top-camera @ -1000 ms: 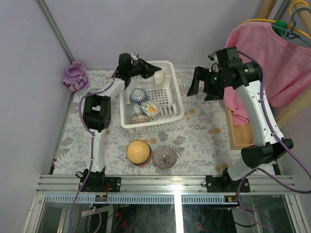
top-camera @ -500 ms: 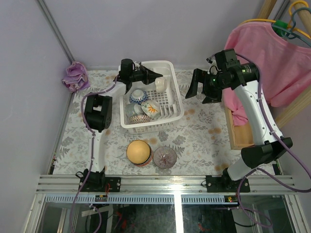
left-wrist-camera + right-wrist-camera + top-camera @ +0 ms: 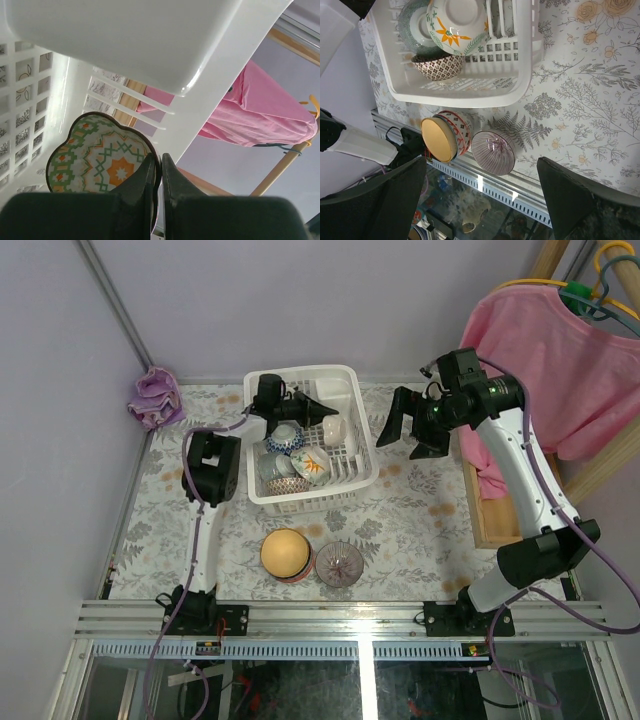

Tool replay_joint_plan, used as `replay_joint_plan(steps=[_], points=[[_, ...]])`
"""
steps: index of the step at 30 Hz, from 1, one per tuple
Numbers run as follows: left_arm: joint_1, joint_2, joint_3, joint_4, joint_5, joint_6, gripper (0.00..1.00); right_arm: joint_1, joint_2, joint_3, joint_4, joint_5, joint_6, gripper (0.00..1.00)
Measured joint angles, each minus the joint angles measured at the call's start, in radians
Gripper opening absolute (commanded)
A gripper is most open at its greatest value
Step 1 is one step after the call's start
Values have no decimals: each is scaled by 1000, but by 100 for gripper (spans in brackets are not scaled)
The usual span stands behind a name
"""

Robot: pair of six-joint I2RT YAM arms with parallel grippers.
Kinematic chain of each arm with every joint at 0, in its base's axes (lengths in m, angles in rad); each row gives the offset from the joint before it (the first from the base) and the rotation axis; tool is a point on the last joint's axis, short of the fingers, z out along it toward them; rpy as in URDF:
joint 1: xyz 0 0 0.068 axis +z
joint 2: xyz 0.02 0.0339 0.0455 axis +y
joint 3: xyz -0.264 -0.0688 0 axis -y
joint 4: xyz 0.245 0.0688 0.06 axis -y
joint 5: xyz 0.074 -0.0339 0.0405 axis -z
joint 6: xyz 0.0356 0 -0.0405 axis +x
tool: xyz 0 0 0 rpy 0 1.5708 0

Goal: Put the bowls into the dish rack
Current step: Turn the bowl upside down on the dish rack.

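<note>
We see L gripper [image 3: 325,416] w/ fingers together inside rack [image 3: 312,502], tips pinching rim of a patterned bowl [image 3: 100,167], R gripper [image 3: 410,435] spread wide at rack's 3 o'clock, other bowls [image 3: 290,460] racked, orange bowl, red patterned bowl & striped bowl [image 3: 340,563] on table [image 3: 420,520] at its 6.

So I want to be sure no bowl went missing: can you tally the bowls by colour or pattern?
Blue and white bowl: 1
White bowl with orange flower: 1
Grey-green bowl: 1
Brown patterned bowl: 1
Scalloped green and orange bowl: 1
Orange-yellow bowl: 1
Purple striped bowl: 1
Red patterned bowl: 1
Total: 8
</note>
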Motion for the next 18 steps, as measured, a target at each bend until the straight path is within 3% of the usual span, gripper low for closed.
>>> replay_joint_plan(steps=[18], points=[[-4, 71, 64, 2, 41, 0, 3, 0, -14, -37, 47, -26, 24, 99]])
